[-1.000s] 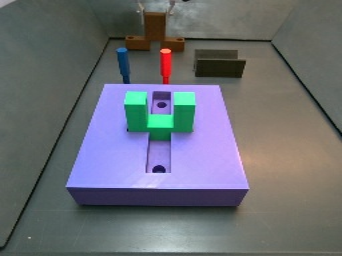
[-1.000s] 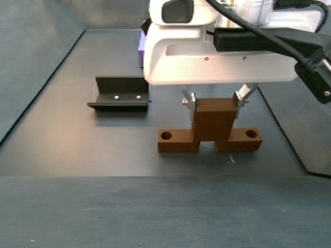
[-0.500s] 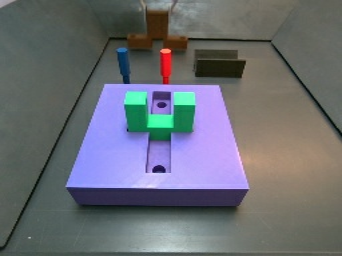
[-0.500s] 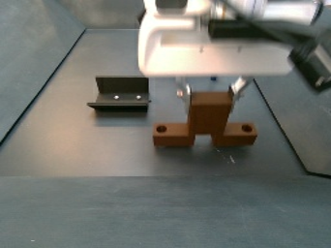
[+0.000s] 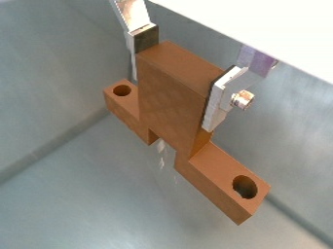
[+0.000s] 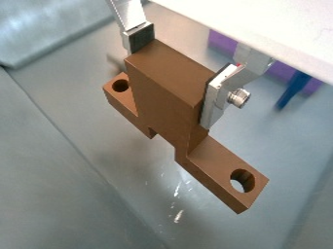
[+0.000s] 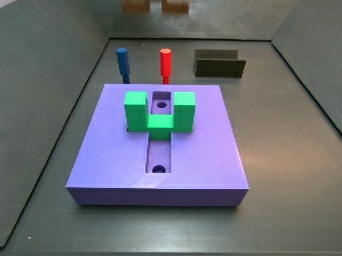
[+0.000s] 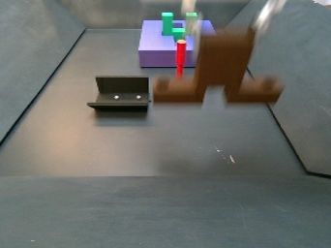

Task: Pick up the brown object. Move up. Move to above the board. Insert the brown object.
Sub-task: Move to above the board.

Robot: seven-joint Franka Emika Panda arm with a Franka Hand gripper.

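Note:
My gripper (image 5: 182,66) is shut on the brown object (image 5: 169,97), its silver fingers (image 6: 224,92) pressing both sides of the upright bar. The crosspiece with its round holes hangs below the jaws in both wrist views. In a side view the brown object (image 8: 223,70) is blurred and hangs well above the floor, in front of the board (image 8: 158,48). At the far end of the bin it shows only at the frame's upper edge (image 7: 158,6). The lavender board (image 7: 114,150) lies mid-floor with its lengthwise slot (image 7: 159,158) uncovered at the near end.
A green U-shaped block (image 7: 160,112) stands on the board's far half. A blue peg (image 7: 122,64) and a red peg (image 7: 166,64) stand upright behind the board. The dark fixture (image 7: 221,65) sits at the back right, and grey bin walls (image 7: 54,110) close in the sides.
The gripper has risen with the brown object, lifting it off the floor; in one side view it has nearly left the frame's upper edge. Nothing else has moved.

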